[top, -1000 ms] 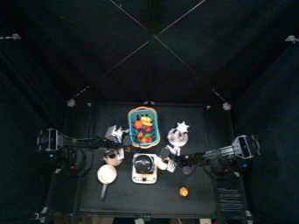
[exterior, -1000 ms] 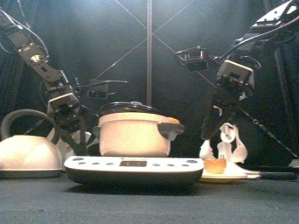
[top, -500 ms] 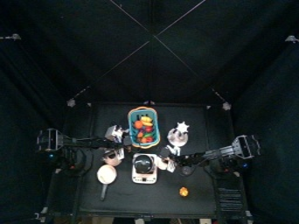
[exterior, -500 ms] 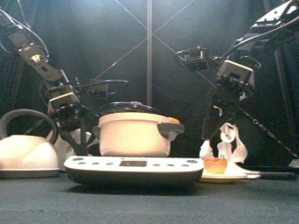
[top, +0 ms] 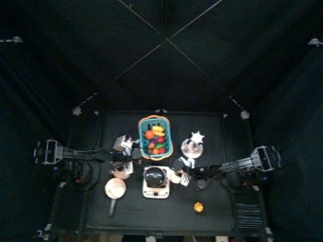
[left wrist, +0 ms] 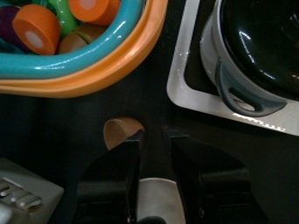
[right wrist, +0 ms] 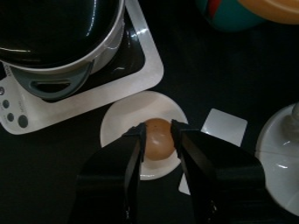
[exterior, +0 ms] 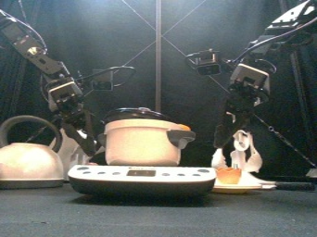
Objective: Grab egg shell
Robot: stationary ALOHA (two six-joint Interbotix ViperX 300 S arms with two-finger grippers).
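On the left of the table [top: 94, 203], a white kettle [exterior: 28, 153] is standing, and the left arm is hanging above and just behind it. The left gripper [left wrist: 140, 144] is holding its fingers apart, with nothing between them. Just beyond its fingertips, a tan piece of egg shell [left wrist: 121, 131] is lying on the bare table, between an orange-rimmed teal bowl [left wrist: 111, 66] of fruit and the corner of a white induction cooker.

In the middle, a pot with a dark lid [exterior: 143, 139] is sitting on that cooker, which is standing at the table's front.

On the right, the right gripper [right wrist: 160, 156] is hovering over a small white saucer [right wrist: 122, 131] with a brown egg [right wrist: 159, 140] on it. Its fingers are standing a little apart, reaching down at either side of the egg; whether they are touching it, I cannot tell. A white card [right wrist: 225, 125] is lying just beside the saucer.
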